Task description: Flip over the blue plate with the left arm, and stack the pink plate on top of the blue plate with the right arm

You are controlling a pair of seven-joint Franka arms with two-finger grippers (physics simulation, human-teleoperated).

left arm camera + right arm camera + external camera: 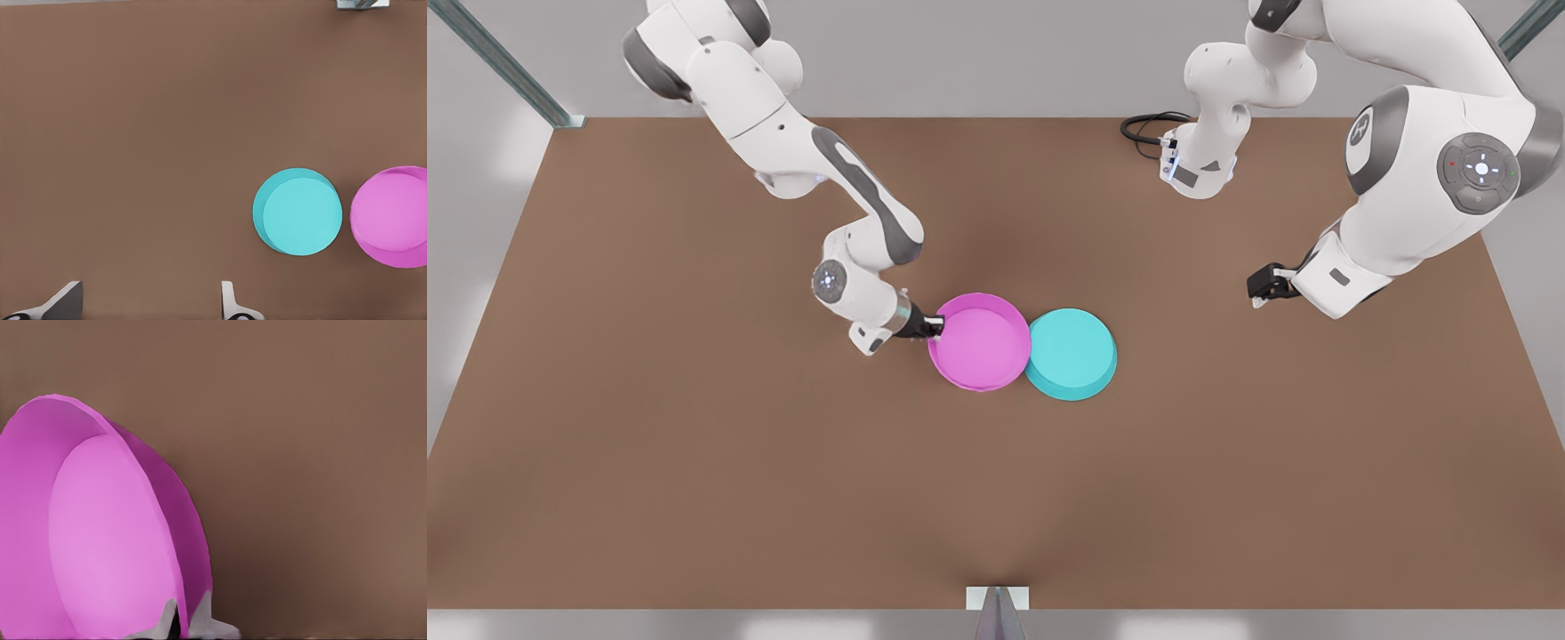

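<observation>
The pink plate (980,342) is held hollow side up just above mid-table. My right gripper (935,327), on the arm at the front view's left, is shut on the plate's rim on the side away from the blue plate. In the right wrist view the fingers (203,617) pinch the wall of the pink plate (100,533). The blue plate (1072,354) lies flat base up right beside it, a gap between their edges. My left gripper (1267,286) waits open, high at the front view's right. Its wrist view shows the left gripper (147,303), the blue plate (298,211) and the pink plate (392,217).
The brown table (694,444) stretches wide around the plates. A black cable (1147,129) loops near the back edge by the left arm's base. A small metal bracket (997,597) stands at the front edge.
</observation>
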